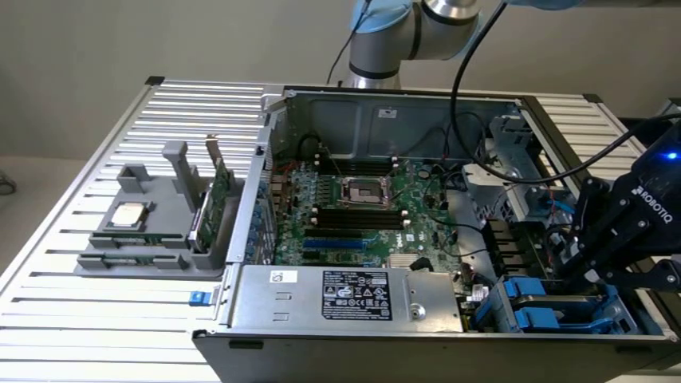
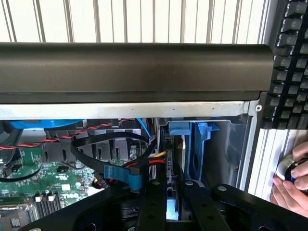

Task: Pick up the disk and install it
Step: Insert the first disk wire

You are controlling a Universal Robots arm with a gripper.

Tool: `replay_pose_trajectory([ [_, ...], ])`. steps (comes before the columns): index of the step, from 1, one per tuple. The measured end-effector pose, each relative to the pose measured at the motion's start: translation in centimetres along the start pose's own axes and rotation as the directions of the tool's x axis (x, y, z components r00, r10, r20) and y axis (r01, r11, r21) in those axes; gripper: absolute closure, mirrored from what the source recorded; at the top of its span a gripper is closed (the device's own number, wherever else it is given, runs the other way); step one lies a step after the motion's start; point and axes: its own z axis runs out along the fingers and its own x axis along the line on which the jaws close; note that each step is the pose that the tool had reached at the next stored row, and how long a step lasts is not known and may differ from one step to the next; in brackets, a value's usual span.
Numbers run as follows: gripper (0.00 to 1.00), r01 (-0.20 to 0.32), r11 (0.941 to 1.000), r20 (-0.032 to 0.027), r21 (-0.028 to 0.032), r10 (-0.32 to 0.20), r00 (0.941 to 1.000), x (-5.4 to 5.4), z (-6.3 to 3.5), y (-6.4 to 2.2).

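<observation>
**A:** What could go wrong here, biggest thing first?

**B:** The computer case [image 1: 319,319] rests loose on the slatted tabletop [image 1: 117,315]. A hard push along the slot could slide the whole box. Inside it, the blue drive bay [image 2: 202,144] is narrow. If the disk [image 2: 179,159] tilts, I judge its carrier rails could jam against the bay wall.

**A:** And the wiring?

**B:** The black flat cables [image 2: 91,144] and the red and yellow wires [image 2: 153,161] loop just beside the slot. A finger or the carrier could snag or pinch them.

**A:** What does the pincer have?

**B:** The pincer [image 2: 172,195] is nearly closed, and its fingers seem clamped on the disk's thin edge. The disk stands on edge in the bay, at the case corner on the exterior view's right. How deep it sits, I cannot tell.

**A:** Room to move?

**B:** It is open above the case. The dark case rim [image 2: 134,67] runs close along one side. Just outside the case wall are a keyboard [image 2: 291,62] and a person's hand [image 2: 293,185], near but apart. Between the cables and the bay wall there is almost no slack.
</observation>
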Motion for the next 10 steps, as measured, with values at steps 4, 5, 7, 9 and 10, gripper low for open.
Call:
replay_pose_trajectory([
  [4, 0.83, -0.001, 1.0, 0.0004, -0.0044, 0.001, 1.0, 0.01, 0.05, 0.01],
  [5, 0.83, -0.001, 1.0, 0.0007, -0.0056, 0.001, 1.0, 0.01, 0.07, 0.02],
  [7, 0.83, -0.001, 1.0, 0.001, -0.0081, 0.001, 1.0, 0.01, 0.12, 0.02],
  [9, 0.83, -0.001, 1.0, 0.0015, -0.0099, 0.001, 1.0, 0.01, 0.17, 0.03],
  [10, 0.83, -0.001, 0.9999, 0.0017, -0.0106, 0.001, 1.0, 0.02, 0.19, 0.02],
])
